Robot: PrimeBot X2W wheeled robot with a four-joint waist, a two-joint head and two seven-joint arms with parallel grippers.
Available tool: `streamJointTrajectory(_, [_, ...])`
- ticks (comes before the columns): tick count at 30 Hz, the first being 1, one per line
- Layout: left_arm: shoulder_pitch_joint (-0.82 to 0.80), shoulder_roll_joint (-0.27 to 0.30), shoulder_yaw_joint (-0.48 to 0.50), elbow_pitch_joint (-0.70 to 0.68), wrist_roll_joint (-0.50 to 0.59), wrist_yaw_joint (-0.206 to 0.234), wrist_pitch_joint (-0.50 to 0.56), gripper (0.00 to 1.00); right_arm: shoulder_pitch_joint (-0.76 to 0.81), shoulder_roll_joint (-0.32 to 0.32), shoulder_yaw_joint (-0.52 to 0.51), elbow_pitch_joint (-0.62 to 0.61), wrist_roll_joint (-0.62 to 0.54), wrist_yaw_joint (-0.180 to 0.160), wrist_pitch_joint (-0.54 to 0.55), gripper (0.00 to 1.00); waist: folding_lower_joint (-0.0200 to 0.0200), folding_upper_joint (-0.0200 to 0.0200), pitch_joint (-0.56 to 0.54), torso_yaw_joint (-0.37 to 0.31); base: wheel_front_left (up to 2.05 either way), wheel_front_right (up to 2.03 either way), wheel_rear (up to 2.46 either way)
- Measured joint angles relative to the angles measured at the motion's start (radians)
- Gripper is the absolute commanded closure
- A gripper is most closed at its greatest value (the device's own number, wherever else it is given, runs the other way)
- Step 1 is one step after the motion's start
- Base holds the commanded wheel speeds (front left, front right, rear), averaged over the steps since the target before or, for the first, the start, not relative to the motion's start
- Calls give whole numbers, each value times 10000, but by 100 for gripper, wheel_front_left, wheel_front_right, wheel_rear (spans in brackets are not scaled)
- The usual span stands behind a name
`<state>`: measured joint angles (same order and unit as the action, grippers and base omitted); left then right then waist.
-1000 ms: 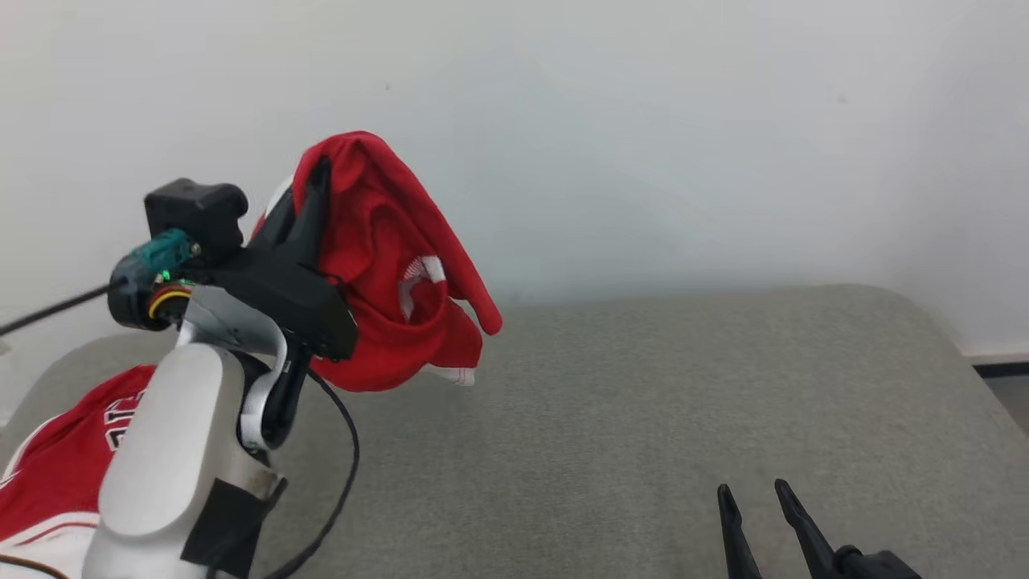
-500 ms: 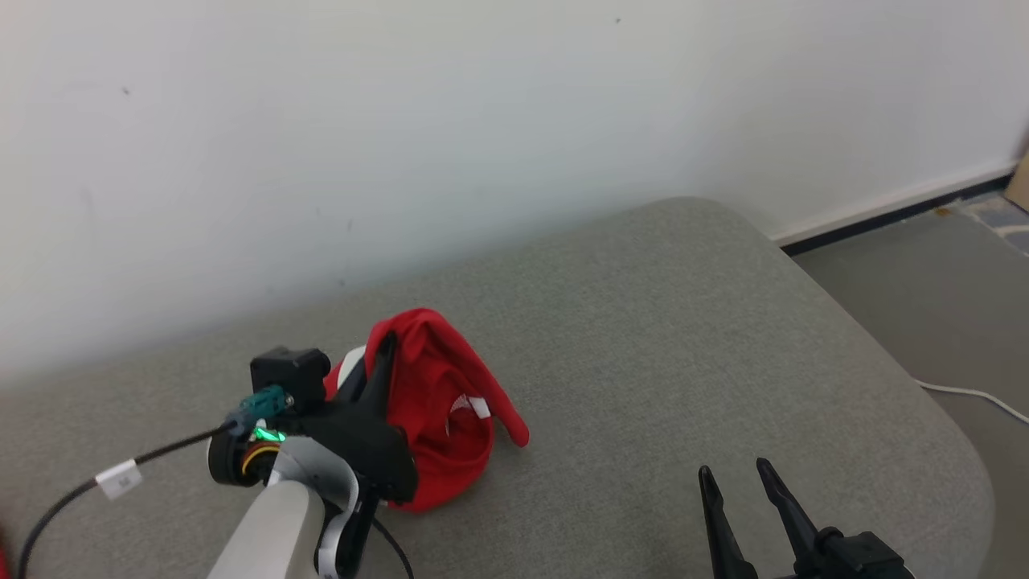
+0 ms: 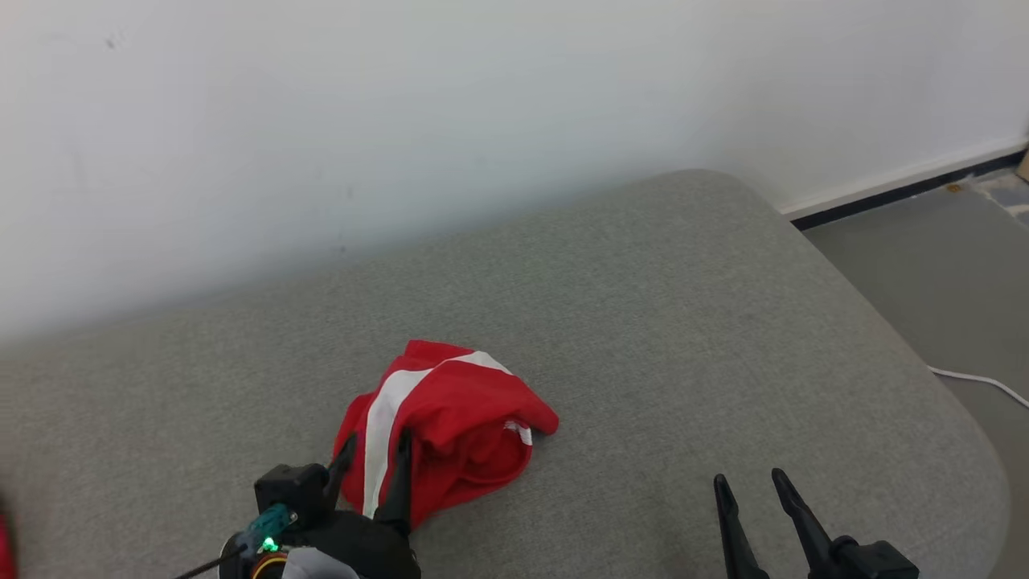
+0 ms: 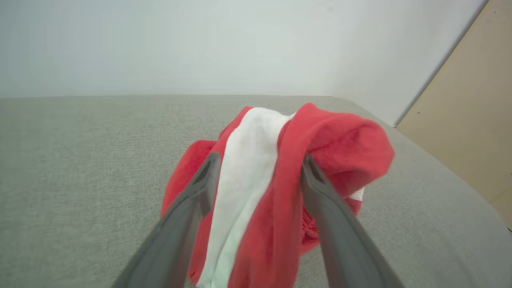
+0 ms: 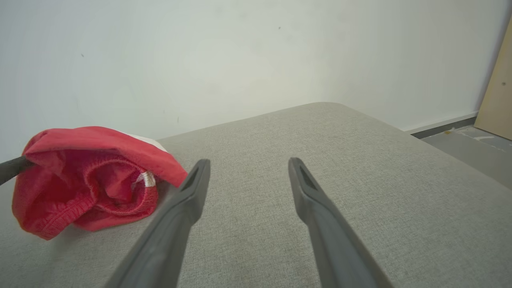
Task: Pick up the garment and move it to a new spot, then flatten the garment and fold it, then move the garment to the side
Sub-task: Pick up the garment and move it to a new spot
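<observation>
The red garment [image 3: 450, 426] with a white stripe lies bunched on the grey cushion [image 3: 683, 322], left of centre. My left gripper [image 3: 376, 440] is at its near edge, open, its two fingers standing wide apart on either side of the white stripe. In the left wrist view the garment [image 4: 336, 144] fills the gap of that gripper [image 4: 260, 158] and drapes over the right finger. My right gripper [image 3: 748, 478] hovers open over bare cushion to the garment's right. The right wrist view shows this gripper [image 5: 249, 161] with nothing between its fingers and the garment [image 5: 88, 176] at the left.
A white wall [image 3: 482, 96] runs behind the cushion. The cushion's rounded right edge drops to grey floor [image 3: 949, 257], where a white cable [image 3: 973, 378] lies. A wooden panel [image 4: 460, 120] stands beyond the far corner. A sliver of red fabric [image 3: 4, 547] shows at the left edge.
The head camera has swung right and down. My left arm has lowered the garment from the air onto the cushion, and its fingers have spread apart. The right gripper stays open.
</observation>
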<state>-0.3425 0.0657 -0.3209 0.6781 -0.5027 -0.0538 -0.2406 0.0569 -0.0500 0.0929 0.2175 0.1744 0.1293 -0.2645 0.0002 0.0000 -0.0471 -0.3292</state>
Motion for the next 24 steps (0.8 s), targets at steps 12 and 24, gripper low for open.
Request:
streamJointTrajectory(12, [3410,113,2378,-4888,1241,270,-217,0,469,-2,-642,-98,111,0,2,0,-2,0,-460,1791,0,0,0])
streamJointTrajectory(24, [5314,167,3511,-5141,2819,-359,-219,0,920,-2,-1011,-213,-514,0,0,0,-2,0,-963,3296,0,0,0])
